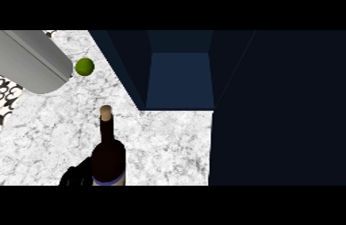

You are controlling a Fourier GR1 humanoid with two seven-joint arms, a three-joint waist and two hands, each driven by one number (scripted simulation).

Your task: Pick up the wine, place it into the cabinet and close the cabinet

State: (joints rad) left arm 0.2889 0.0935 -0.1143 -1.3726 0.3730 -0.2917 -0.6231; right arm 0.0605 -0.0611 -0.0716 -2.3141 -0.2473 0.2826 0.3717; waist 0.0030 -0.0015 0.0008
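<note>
The wine bottle (pixel 108 155) is dark with a tan cork and a pale band near its base, and it stands low in the head view over the marble counter (pixel 169 141). My left hand (pixel 76 175) shows at the bottle's lower left with its black fingers curled round the body; most of the hand is hidden behind the bottle. The dark blue cabinet (pixel 179 77) is open up and to the right of the bottle, and its door (pixel 277 109) fills the right side. My right hand does not show.
A green lime (pixel 84 66) lies on the counter at the upper left. Beside it, a thick grey cylinder (pixel 34 59), perhaps a forearm, slants in from the top left corner. A black and white patterned surface (pixel 7 98) runs along the left edge.
</note>
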